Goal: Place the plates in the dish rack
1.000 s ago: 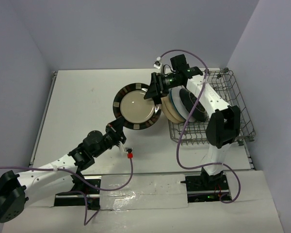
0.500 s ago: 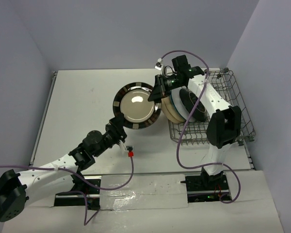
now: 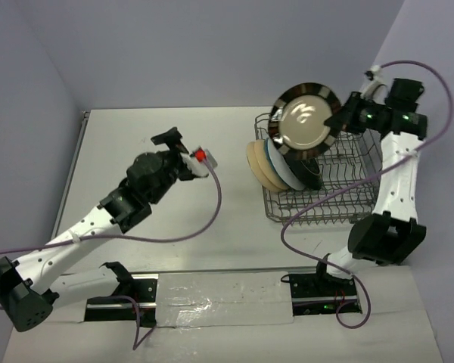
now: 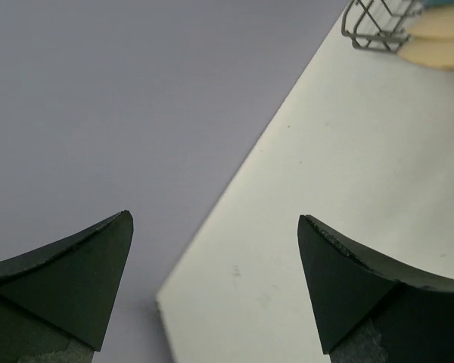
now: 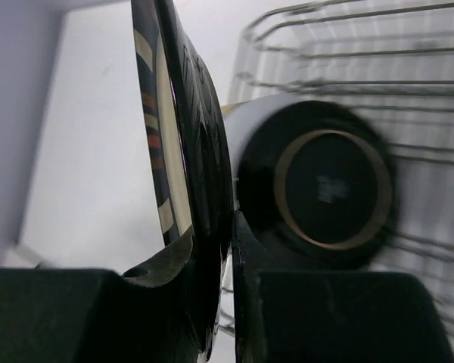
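Above the rack, top view: the right gripper pinches a striped plate by its rim; other plates stand racked. Left wrist: the left gripper gapes empty. Right wrist: the rim is clamped edge-on. The plate is likely stiff, slick and breakable.

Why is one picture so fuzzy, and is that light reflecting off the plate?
Top external view: bright glare on the striped-rim plate held by the right gripper. Right wrist view: the dish rack and dark racked plate are blurred; the held rim is sharper.
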You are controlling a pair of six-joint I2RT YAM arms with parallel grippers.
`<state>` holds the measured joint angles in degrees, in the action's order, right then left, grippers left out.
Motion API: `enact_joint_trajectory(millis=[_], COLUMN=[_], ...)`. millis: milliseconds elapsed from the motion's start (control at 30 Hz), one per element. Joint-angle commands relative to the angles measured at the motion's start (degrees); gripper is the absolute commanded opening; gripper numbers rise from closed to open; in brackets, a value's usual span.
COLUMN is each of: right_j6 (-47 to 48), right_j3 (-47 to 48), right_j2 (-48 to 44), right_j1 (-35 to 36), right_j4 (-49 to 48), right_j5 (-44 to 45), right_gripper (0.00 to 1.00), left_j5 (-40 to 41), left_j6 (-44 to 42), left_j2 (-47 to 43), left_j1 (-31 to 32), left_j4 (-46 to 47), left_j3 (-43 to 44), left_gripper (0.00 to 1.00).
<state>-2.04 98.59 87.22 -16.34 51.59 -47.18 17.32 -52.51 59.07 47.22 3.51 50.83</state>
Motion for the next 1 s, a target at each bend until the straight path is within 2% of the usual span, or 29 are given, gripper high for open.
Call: enact_joint_trajectory(millis=[0, 33, 67, 100, 133, 167, 300, 333, 367, 567, 700, 967], right_j6=[2.3, 4.0, 5.7, 6.7, 7.7, 9.3, 13.1, 14.0, 14.4, 17.2, 19.5, 22.0], right_j3=[1.6, 2.0, 2.7, 3.2, 3.5, 4.7, 6.4, 5.3, 4.8, -1.5, -5.3, -8.6], right_j2=[-7.4, -8.5, -9.0, -9.4, -9.7, -9.4, -6.0, -5.8, -5.7, -5.0, -4.4, -2.7], right_j1=[-4.1, -6.1, -6.5, -6.8, -6.5, -6.4, -4.9, -4.6, -3.4, 2.0, 6.7, 10.9], right_j4=[0.7, 1.0, 1.0, 0.9, 0.8, 1.2, 1.7, 1.1, -0.4, -8.2, -12.9, -18.5], right_j5=[5.0, 8.0, 11.6, 15.5, 21.9, 24.5, 35.5, 37.0, 41.1, 55.8, 62.5, 69.0], right_gripper=[0.00, 0.00, 0.00, 0.00, 0.00, 0.00, 0.00, 0.00, 0.00, 0.00, 0.00, 0.00], left_j5=[-5.3, -7.7, -10.3, -12.9, -17.8, -20.6, -33.5, -39.1, -41.0, -39.4, -40.1, -39.5], left_j6=[29.7, 33.1, 39.0, 41.6, 44.1, 48.5, 58.8, 61.4, 62.0, 62.4, 62.4, 62.0], left_j2=[3.8, 6.7, 8.2, 9.8, 12.9, 14.4, 24.4, 25.6, 26.6, 25.7, 26.7, 27.0], left_j1=[-5.8, -7.7, -9.5, -13.4, -15.4, -16.9, -23.8, -25.1, -26.5, -27.2, -29.7, -32.0], left_j4=[-20.6, -23.4, -26.1, -31.1, -33.2, -35.1, -44.8, -45.4, -46.2, -42.2, -42.2, -41.8], left_j3=[12.0, 14.4, 19.1, 21.7, 23.6, 27.4, 35.6, 36.4, 37.8, 36.6, 36.4, 37.2], left_gripper=[0.99, 0.99, 0.99, 0.99, 0.99, 0.99, 0.99, 0.99, 0.99, 0.99, 0.99, 0.99])
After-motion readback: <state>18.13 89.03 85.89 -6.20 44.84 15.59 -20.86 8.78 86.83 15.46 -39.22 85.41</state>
